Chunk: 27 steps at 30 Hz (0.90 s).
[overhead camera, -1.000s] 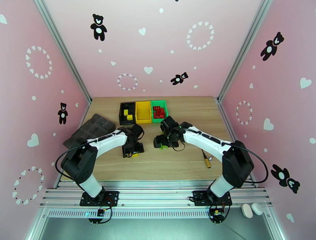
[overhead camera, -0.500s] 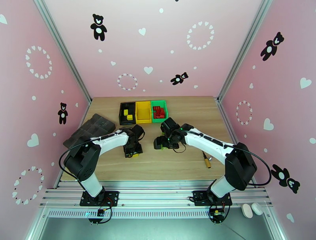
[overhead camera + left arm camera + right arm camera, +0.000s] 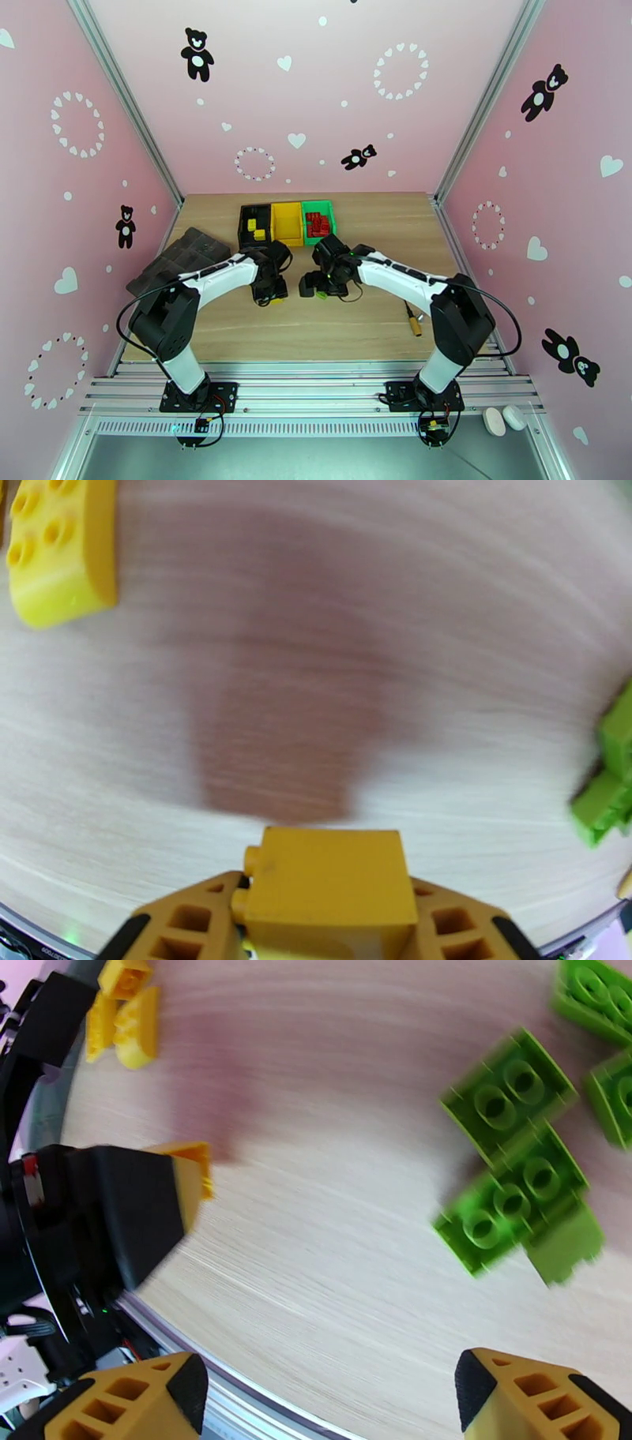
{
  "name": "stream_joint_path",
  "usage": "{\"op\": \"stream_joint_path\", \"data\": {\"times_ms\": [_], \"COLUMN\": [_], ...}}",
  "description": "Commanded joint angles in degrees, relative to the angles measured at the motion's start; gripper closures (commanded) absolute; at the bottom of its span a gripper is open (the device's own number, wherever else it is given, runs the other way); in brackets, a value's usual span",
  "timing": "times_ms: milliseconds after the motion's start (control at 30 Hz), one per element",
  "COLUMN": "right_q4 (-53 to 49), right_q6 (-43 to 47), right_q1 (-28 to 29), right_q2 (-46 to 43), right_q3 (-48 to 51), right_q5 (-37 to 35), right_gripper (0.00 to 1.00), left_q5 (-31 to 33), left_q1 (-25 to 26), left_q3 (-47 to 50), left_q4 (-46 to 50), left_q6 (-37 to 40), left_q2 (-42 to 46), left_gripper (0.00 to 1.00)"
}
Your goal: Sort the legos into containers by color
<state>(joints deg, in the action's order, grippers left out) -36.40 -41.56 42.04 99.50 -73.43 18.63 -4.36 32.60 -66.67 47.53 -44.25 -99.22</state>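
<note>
**Counter** (image 3: 355,339): light wood, carrying every item. The left arm (image 3: 217,276) and the right arm (image 3: 395,276) both reach to ground on the near side of the yellow bin (image 3: 287,225). The left wrist is near-left of the bin and the right wrist near-right.

**Segmented tray** (image 3: 178,260): dark grey, well to the left of the yellow bin. It is not part of the job.

**Bins:** the black bin (image 3: 245,229) touches the yellow bin's left side and holds yellow bricks. The green bin (image 3: 317,239) touches its right side and holds red bricks. The yellow bin itself looks empty.

**Screwdriver** (image 3: 413,318): well to the near-right of the yellow bin, lying loose.

**Legos:**
- A cluster of green legos (image 3: 513,1197), some touching, lies near-right of the yellow bin under the right arm's jaws. Those jaws stand wide with nothing between them.
- Loose yellow legos (image 3: 126,1007) lie near-left of the yellow bin.
- One yellow lego (image 3: 328,883) is clamped in the left arm's jaws, which are narrowed onto its sides. It appears to be clear of the counter.

**Step in hand:** the yellow pick is made and delivery is due.

**Next move:** yellow bricks already sit in the black bin, so that is the likely destination. The left arm needs to carry the brick over that bin's rim and release it inside. The right arm needs to settle on a single green brick. The crowding makes a double catch possible. The yellow bin is the probable home for the green bricks.
</note>
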Motion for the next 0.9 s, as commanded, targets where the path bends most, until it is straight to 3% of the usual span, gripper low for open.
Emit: {"op": "stream_joint_path", "data": {"times_ms": [0,467,633,867], "right_q4": [1.4,14.3,13.4,10.2], "right_q6": [-0.5,-8.0,-9.6,-11.3], "right_q1": [-0.1,-5.7,-6.0,-7.0], "right_q2": [2.9,13.7,20.9,29.5], "right_q3": [-4.1,-15.2,-26.3,-41.4], "right_q5": [3.2,17.7,20.1,21.4], "right_gripper": [0.13,0.15,0.16,0.16], "left_q5": [-3.9,-16.1,-16.3,-11.9], "left_q1": [-2.3,-16.3,-20.6,-24.9], "left_q3": [-3.4,-11.1,-19.6,-35.7], "left_q4": [0.8,-1.5,1.1,7.5], "left_q6": [2.3,4.2,5.9,7.8], "left_q2": [2.3,0.6,-4.1,-14.1], "left_gripper": [0.65,0.65,0.65,0.65]}}
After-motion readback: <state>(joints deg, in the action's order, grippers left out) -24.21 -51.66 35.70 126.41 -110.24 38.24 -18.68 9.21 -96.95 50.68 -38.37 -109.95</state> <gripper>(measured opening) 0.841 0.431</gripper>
